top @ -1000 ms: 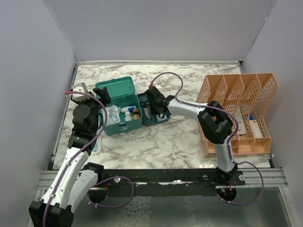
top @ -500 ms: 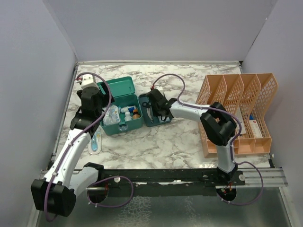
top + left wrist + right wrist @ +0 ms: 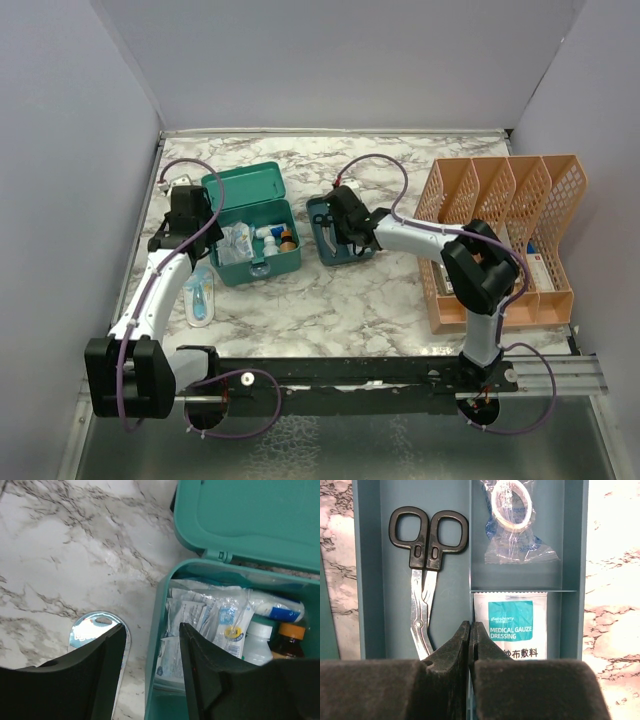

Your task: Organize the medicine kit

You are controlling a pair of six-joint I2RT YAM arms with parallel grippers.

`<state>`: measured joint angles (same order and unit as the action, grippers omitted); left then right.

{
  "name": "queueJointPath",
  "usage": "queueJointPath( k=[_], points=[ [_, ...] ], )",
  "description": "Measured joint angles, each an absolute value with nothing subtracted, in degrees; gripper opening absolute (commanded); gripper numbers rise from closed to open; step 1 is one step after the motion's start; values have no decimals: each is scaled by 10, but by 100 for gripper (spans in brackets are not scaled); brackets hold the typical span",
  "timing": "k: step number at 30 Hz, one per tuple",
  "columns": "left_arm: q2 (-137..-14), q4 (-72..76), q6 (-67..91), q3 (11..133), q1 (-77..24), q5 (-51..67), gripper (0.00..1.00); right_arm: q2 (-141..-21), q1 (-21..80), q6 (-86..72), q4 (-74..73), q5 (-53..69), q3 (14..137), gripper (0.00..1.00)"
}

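Observation:
The teal medicine kit [image 3: 262, 262] stands open at the table's left, its lid [image 3: 243, 186] tipped back. Sachets [image 3: 210, 620] and small bottles [image 3: 287, 635] lie inside. My left gripper [image 3: 197, 222] is open at the box's left side. In the left wrist view the gripper [image 3: 151, 630] straddles the box wall [image 3: 159, 645] with a gap on either side. The matching insert tray [image 3: 318, 215] sits just right of the box. My right gripper [image 3: 340, 232] is shut on its middle divider. The right wrist view shows the gripper [image 3: 471, 626] pinching that divider between scissors [image 3: 422, 570] and a gauze pack [image 3: 517, 622].
A bagged tape roll [image 3: 512, 525] lies in the tray's far compartment. A silvery-blue packet [image 3: 200, 295] lies on the marble in front of the box's left end. An orange mesh file rack [image 3: 500, 240] with a few boxes fills the right side.
The right gripper has shut on the tray's divider and slid the tray to the right, away from the box. The left arm has swung outward and its gripper now straddles the box's left wall.

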<state>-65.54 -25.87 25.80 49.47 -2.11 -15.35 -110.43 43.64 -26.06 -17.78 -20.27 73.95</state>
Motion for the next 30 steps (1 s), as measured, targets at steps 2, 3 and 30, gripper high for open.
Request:
queueJointPath(
  k=[2, 3, 30],
  points=[
    [-665, -258, 251, 488, -21, -134, 42, -1099, 435, -260, -176, -203, 737, 1],
    [-668, -258, 247, 485, -21, -124, 37, -1096, 435, -258, -175, -203, 735, 1],
    [-718, -162, 137, 482, -46, 52, 27, -1013, 412, -198, -72, -203, 621, 1]
  ],
)
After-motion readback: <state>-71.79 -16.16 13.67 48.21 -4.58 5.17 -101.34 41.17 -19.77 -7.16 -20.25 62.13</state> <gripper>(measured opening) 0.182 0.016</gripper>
